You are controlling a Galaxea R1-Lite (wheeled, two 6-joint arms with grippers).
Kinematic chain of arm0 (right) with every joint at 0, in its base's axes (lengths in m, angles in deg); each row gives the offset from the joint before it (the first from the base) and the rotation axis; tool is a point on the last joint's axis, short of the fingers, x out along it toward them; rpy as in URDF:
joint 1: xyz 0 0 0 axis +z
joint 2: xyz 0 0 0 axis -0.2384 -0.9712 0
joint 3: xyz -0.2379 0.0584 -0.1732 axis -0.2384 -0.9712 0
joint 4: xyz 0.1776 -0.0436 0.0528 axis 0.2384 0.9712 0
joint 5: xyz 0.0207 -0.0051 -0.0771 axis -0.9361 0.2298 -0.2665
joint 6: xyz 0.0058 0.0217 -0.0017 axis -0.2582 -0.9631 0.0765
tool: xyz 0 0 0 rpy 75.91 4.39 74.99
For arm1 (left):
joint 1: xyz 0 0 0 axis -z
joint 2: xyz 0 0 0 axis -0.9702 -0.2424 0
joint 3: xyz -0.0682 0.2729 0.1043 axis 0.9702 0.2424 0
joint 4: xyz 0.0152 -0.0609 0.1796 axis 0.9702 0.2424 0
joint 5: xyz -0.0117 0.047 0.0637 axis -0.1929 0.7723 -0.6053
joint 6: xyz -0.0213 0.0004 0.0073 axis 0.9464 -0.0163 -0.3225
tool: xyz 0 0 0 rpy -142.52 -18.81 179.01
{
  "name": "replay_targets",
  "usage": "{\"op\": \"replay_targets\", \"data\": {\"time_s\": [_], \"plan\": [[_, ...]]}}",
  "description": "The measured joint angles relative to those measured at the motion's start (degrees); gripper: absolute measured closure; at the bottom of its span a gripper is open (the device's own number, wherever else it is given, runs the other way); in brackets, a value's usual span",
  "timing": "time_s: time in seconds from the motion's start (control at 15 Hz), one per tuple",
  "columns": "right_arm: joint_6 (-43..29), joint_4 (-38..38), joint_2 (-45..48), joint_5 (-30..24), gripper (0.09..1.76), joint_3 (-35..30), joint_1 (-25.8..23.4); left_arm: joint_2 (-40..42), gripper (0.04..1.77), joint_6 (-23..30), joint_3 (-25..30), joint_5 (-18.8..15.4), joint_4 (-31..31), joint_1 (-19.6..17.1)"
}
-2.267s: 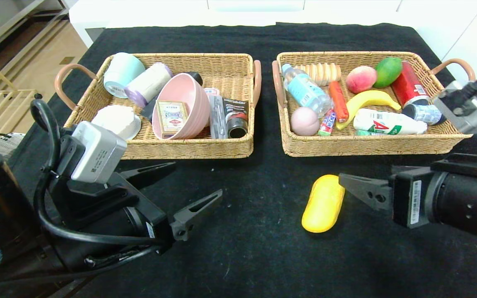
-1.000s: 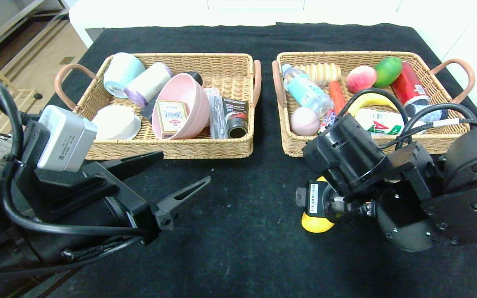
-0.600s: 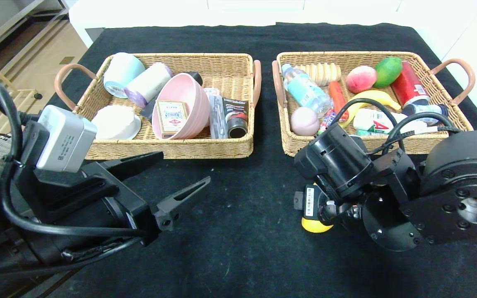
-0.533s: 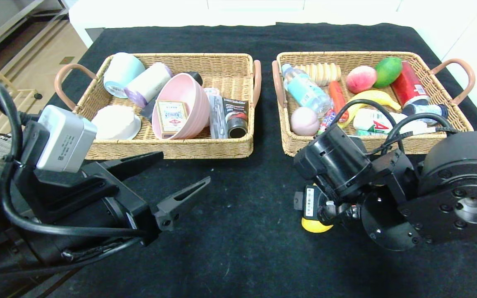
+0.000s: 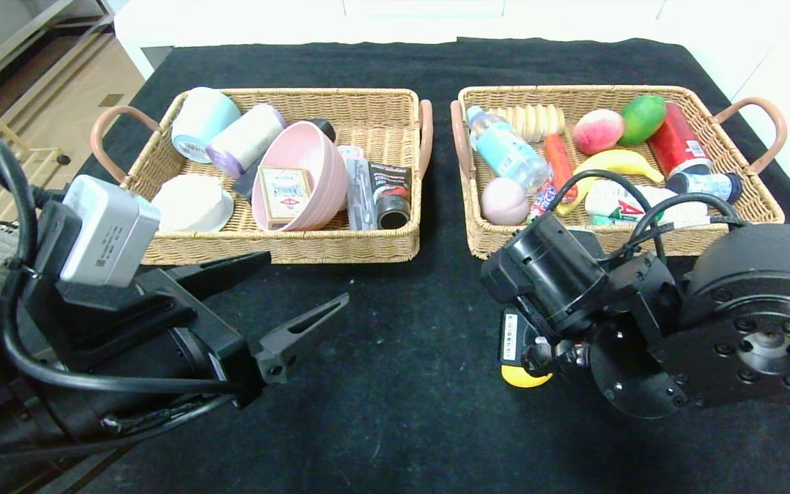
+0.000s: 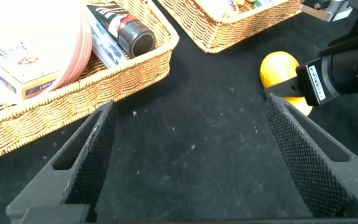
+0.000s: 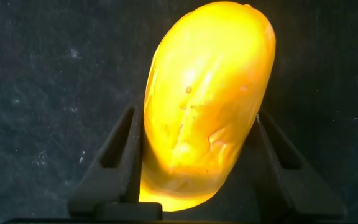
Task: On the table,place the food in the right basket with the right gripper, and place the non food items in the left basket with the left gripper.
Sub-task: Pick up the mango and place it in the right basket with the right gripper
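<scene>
The right gripper is seen closed around the oblong yellow fruit, which lies on the table before the right basket. Its skin looks smooth, likely slippery; a mid-body hold is judged safest. The left gripper is parked open.

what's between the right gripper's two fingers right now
The yellow fruit lies lengthwise between the fingers of the right gripper, on the black table; the right wrist view shows it.
</scene>
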Motion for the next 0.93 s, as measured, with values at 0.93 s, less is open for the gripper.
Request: {"op": "replay_targets", "data": {"time_s": [0.93], "plan": [[0.96,0.43,2.16,1.61,0.86,-0.27,2.04,-0.55,0.09,0.09,-0.05,0.0,-0.05,0.11]]}}
